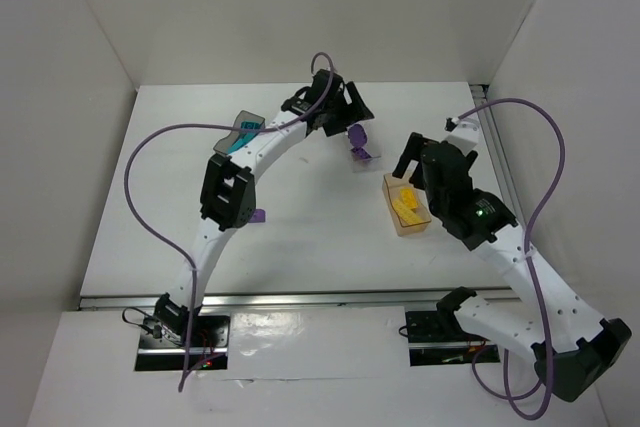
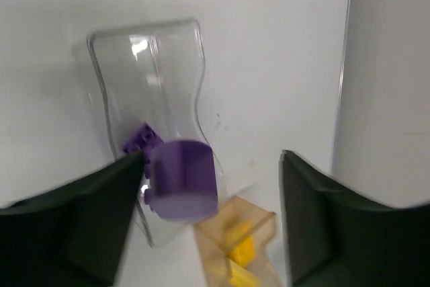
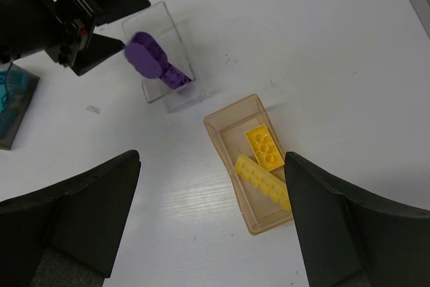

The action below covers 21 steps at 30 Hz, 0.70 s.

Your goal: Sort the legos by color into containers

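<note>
My left gripper [image 2: 213, 159] hangs open over the clear container [image 2: 148, 92]. A rounded purple lego [image 2: 181, 179] is loose in the air beside its left finger, above the container's near end. A purple brick [image 2: 141, 140] lies inside that container. My right gripper [image 3: 211, 159] stands open with nothing in it, above the amber container [image 3: 222, 132], which holds two yellow legos [image 3: 264, 147]. From above, the left gripper [image 1: 352, 117] is at the back centre and the right gripper [image 1: 415, 152] is just right of it. The dark grey container [image 1: 243, 132] holds teal legos.
A lone purple brick [image 1: 259, 216] lies on the table next to the left arm's elbow. White walls close the table on the left, back and right. Purple cables loop over both arms.
</note>
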### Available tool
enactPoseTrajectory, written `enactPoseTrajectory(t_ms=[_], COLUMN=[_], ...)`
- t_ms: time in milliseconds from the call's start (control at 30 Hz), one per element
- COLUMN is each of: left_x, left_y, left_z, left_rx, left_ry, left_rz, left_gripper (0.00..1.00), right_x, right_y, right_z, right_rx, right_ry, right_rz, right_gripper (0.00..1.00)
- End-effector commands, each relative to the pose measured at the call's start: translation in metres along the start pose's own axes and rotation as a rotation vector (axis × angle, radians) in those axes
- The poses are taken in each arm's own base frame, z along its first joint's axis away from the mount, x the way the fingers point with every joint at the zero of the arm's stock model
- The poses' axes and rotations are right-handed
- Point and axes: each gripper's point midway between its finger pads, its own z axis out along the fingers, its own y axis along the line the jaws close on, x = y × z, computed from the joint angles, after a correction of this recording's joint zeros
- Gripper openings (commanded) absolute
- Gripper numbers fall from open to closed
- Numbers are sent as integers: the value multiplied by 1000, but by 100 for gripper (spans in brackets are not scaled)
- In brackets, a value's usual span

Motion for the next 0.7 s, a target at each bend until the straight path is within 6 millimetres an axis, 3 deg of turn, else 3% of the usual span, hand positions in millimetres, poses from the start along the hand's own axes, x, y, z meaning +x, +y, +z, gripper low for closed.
enactPoseTrajectory(t_ms=[0,67,167,200,233,267,300,333,367,400,433,467,500,567,633,667], left_x=[-16,-18,-27,-21,-41,-42,-28,-46,-31,-30,-35,-28,-12,-8,19,22], left_y=[-11,-21,-38,-30,-50,-56,-42,-57,-33,-28,-32,-24,7,43,102,122], left_z=[24,22,-3,-7,-42,-57,-61,-101,-103,-115,-143,-150,-150,-161,-171,-176], left_rx=[128,168,207,191,210,207,162,170,109,95,93,75,0,-140,-367,-451], left_ry=[-23,-20,-39,-26,-92,-110,-88,-164,-131,-138,-169,-152,-104,-119,-65,-78], left_rz=[8,30,84,99,146,173,191,224,231,243,253,267,268,299,290,254], left_gripper=[100,100,100,100,100,100,100,100,100,100,100,100,100,99,99,99], right_x=[-7,-8,-9,-12,-7,-7,-2,1,-1,4,11,14,15,25,30,35], right_y=[-4,-5,-4,-4,-4,0,1,3,8,10,14,17,22,27,35,39], right_z=[-3,-5,-8,-11,-9,-10,-9,-8,-8,-5,-1,2,1,6,8,10], right_rx=[21,26,12,7,4,-13,-24,-35,-55,-61,-72,-83,-103,-115,-147,-152], right_ry=[-5,3,1,-8,4,6,21,29,26,43,63,71,72,102,115,121], right_rz=[4,-2,13,29,23,28,23,32,40,33,26,26,27,16,13,17], right_gripper=[95,95,95,95,95,95,95,95,95,95,95,95,95,95,95,95])
